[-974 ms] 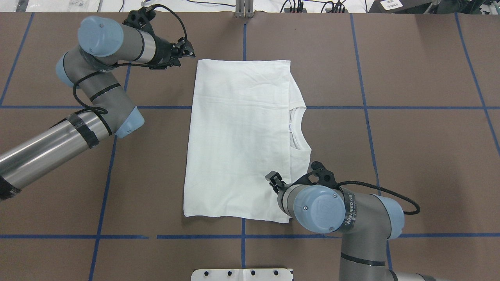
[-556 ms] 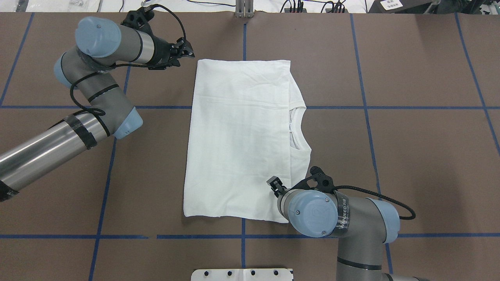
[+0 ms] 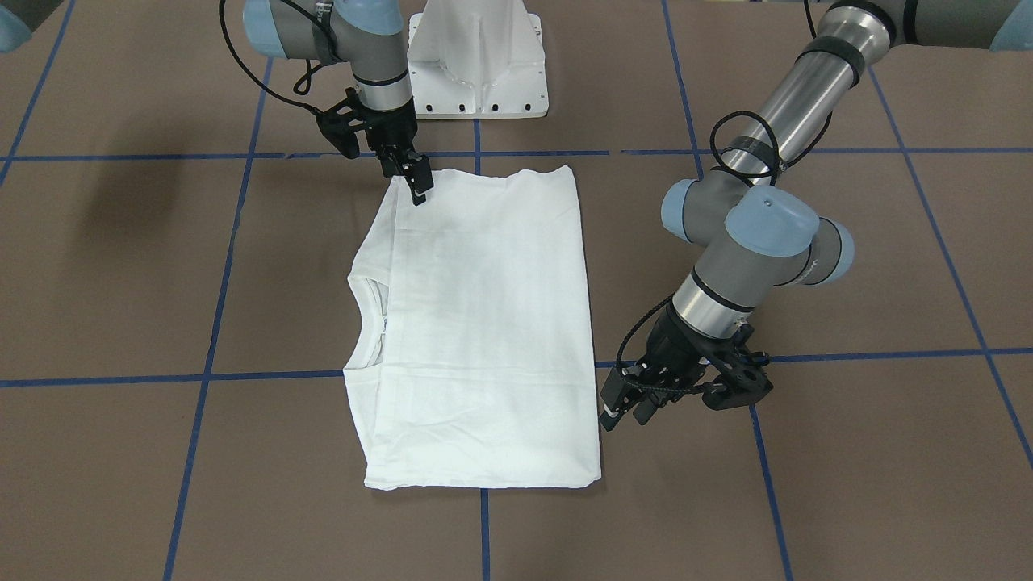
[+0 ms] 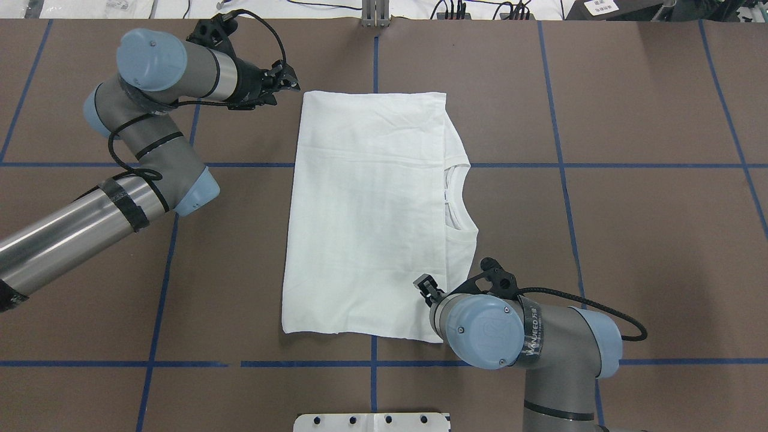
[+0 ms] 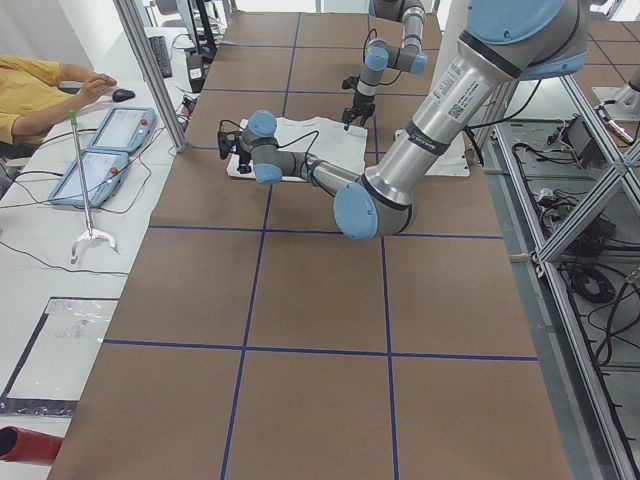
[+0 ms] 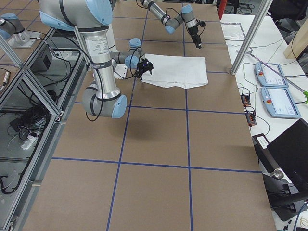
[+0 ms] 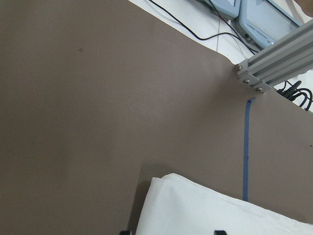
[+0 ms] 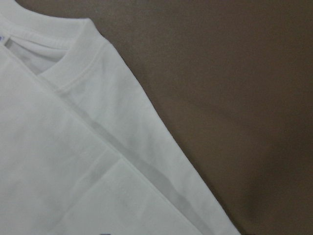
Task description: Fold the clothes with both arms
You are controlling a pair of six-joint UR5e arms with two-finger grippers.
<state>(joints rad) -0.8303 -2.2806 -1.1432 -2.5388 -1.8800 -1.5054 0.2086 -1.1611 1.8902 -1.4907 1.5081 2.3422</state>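
The white T-shirt [image 4: 366, 210] lies folded into a flat rectangle at the table's middle, with its ribbed collar [image 4: 454, 198] showing at the right edge. Printed text shows on my right arm. My left gripper [image 4: 292, 80] is open and empty, just off the shirt's far left corner; that corner shows in the left wrist view [image 7: 205, 210]. My right gripper [image 4: 425, 283] is open and empty, low over the shirt's near right corner. The right wrist view shows shirt folds [image 8: 73, 161] and the collar [image 8: 68, 63]. In the front view the shirt [image 3: 476, 323] lies between the left gripper [image 3: 623, 410] and the right gripper [image 3: 416, 181].
The brown table carries a grid of blue tape [image 4: 558, 165]. The white metal pedestal [image 3: 476, 56] stands at the robot's side. An aluminium post [image 4: 375, 15] and cables sit at the far edge. A seated operator [image 5: 40, 90] with tablets is beyond it.
My right arm has drawn back a little toward the robot, the gripper still over the shirt's near right corner. My left arm has barely shifted. The shirt has not moved.
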